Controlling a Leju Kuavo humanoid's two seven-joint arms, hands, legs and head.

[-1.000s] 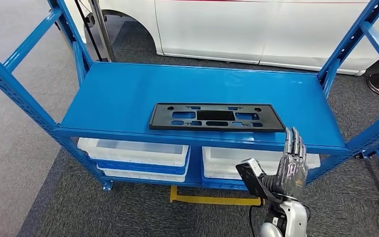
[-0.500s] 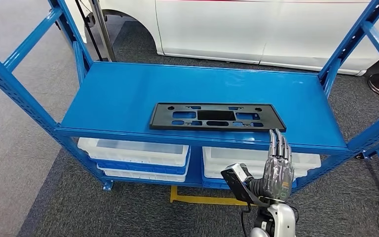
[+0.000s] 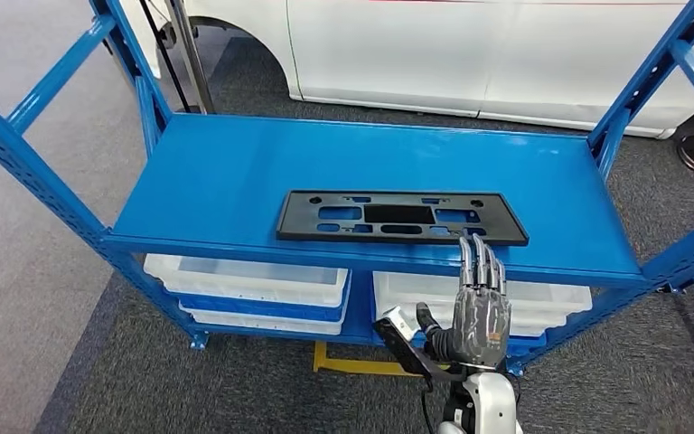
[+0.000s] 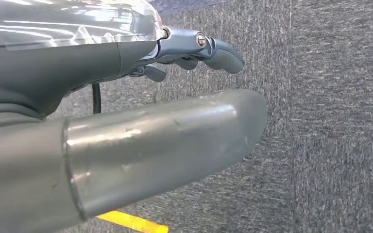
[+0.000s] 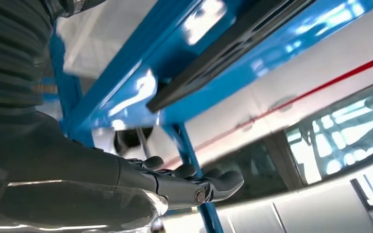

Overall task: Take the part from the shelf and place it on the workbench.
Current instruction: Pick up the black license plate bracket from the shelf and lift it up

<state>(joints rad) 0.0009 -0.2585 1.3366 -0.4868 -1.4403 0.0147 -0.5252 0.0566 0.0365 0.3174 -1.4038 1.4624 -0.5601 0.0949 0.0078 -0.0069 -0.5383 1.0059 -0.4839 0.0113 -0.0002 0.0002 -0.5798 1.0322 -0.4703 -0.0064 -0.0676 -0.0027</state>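
— so, count first: how many parts?
— one part (image 3: pixel 401 218), a long flat black plate with cut-outs, lying flat on the top deck of the blue shelf (image 3: pixel 235 172), near its front edge. from the right wrist view its dark edge (image 5: pixel 223 53) shows over the blue lip.
— bins?
— two white bins (image 3: pixel 244 280) side by side on the lower level, with blue ones stacked beneath them.
— hands?
— right hand (image 3: pixel 481 312) raised in front of the shelf edge, fingers straight and together, pointing up, grasping nothing; fingertips just below the part's right end, not touching. left hand (image 4: pixel 194 51) hangs over the floor, fingers loosely extended, nothing in it.
— surroundings?
— grey carpet (image 3: pixel 235 389), one yellow strip (image 3: pixel 361 366) under the shelf, a white car (image 3: pixel 470 54) behind.
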